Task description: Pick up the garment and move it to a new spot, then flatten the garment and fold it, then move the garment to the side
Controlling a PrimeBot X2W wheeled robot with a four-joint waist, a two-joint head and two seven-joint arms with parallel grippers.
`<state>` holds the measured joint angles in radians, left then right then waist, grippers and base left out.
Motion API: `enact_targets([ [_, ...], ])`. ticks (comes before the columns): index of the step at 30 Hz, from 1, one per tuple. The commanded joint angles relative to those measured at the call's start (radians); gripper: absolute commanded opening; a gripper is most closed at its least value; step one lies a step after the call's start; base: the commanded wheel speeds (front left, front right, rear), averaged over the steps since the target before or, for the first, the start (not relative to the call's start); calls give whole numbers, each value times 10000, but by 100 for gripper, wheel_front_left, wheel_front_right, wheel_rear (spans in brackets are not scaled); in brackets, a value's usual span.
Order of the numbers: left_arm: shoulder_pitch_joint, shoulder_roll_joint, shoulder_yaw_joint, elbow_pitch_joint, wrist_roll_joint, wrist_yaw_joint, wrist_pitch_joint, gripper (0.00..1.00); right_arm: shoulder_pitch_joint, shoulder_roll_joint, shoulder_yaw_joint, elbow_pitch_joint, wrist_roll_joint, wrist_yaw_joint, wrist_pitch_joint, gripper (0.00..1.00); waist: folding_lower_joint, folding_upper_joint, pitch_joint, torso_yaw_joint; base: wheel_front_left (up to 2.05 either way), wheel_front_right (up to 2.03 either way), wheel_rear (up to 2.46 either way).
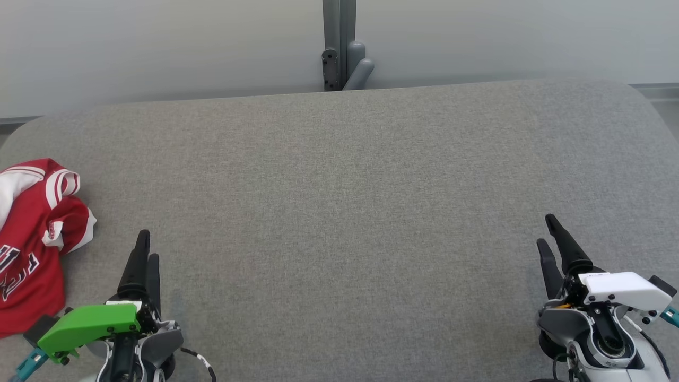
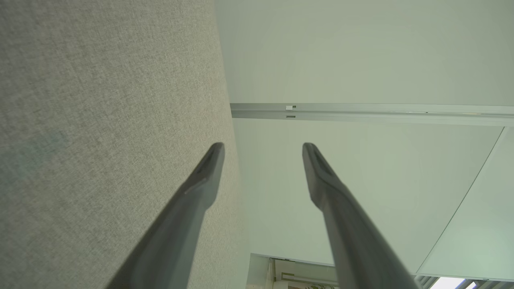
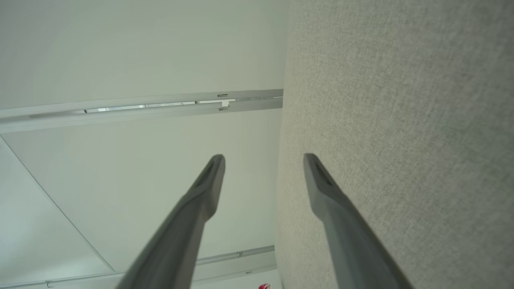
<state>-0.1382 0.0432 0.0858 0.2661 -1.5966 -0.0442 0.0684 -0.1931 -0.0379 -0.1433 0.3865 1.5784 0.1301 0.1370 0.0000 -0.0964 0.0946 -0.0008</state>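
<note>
A crumpled red garment (image 1: 29,241) with white sleeve trim and white lettering lies in a heap at the far left of the grey fabric table (image 1: 350,212), partly cut off by the head view's left edge. My left gripper (image 1: 147,249) hovers just right of it, apart from the cloth, open with nothing between its fingers (image 2: 209,172). At the lower right my right gripper (image 1: 547,233) is also open and empty, its fingers (image 3: 317,180) well spread. A tiny red spot beyond the table peeks at the bottom of the right wrist view.
A pale wall rises behind the table, with a grey post and bracket (image 1: 342,48) at the middle of the far edge. The table's corners are rounded. A broad stretch of bare grey fabric lies between the two grippers.
</note>
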Motion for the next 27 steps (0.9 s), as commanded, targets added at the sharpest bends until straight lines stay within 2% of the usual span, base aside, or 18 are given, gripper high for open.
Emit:
enact_targets([
  [1,-226,66,-68,-112,341,-73,-120,100,-178,-130,122,-256,-201,2,-172,100,0,9,2,1,0,0,0],
  [7,-230,77,-97,-38,1430,-144,-393,100,-209,-337,394,-305,-1076,3,-527,100,0,-9,59,-5,0,0,0],
  [27,-229,82,-477,204,5925,-333,-1174,100,-279,-356,943,-440,-5255,4,-1457,100,0,-10,170,-17,0,0,0],
])
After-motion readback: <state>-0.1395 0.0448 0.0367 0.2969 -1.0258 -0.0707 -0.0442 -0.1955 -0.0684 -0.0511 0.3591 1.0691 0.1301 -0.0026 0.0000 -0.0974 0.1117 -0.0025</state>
